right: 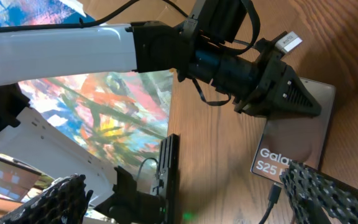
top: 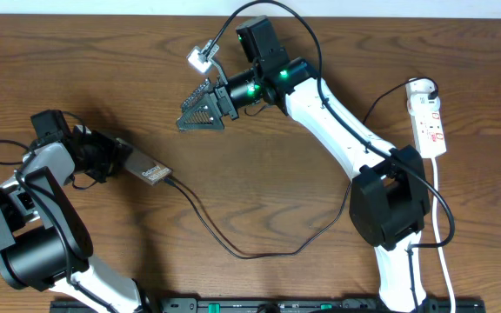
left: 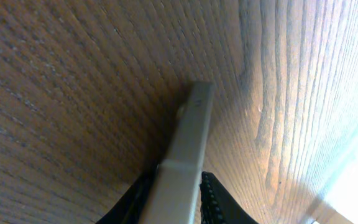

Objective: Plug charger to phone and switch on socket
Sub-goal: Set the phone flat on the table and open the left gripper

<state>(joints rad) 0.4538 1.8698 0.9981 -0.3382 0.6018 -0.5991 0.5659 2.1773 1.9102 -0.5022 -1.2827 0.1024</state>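
- Phone sits low on the left side of the table, its face up and angled. From the right wrist view I can read the white "Galaxy S25" lettering.
- The left gripper is at the phone's left end. In the left wrist view its dark fingers flank the phone's thin edge, one on each side. I cannot tell whether they are pressing on it or standing just off it.
- The charger meets the phone's right end. Its connector is right against that short edge, but I cannot tell if it is fully in.
- From there the black cable loops across the wood and under the right arm toward the socket.
- The right gripper hangs over bare table near the far middle, well apart from the phone. Its jaws are spread wide and hold nothing.
- The socket lies at the right edge, red marks on its face and a dark plug at its far end. Its white cord trails toward me.
- I cannot make out the switch position.
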